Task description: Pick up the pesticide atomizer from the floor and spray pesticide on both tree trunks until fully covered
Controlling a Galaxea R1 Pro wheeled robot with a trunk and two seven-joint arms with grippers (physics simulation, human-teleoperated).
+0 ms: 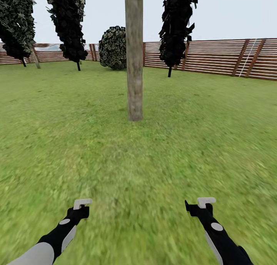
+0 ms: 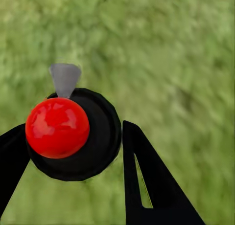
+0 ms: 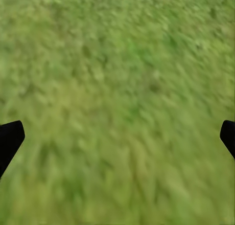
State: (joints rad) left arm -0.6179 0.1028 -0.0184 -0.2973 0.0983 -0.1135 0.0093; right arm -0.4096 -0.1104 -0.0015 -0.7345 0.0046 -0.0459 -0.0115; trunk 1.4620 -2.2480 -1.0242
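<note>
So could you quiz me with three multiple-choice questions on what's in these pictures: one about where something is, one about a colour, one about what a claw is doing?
1. Where does the near tree trunk stand?
A. Straight ahead of the robot on the grass
B. Behind the wooden fence
C. Lying flat by the right arm

2. What colour is the round spot on the pesticide atomizer?
A. Blue
B. Red
C. Yellow

3. What is the right gripper doing?
A. Clamped on the bottle
B. Gripping a branch
C. Open, with nothing between its fingers

Answers:
1. A: the head view shows the trunk upright in the middle, in front of the fence.
2. B: the left wrist view shows a glossy red ball on the black bottle, between the left gripper's fingers.
3. C: its fingertips sit far apart over bare grass.
</note>
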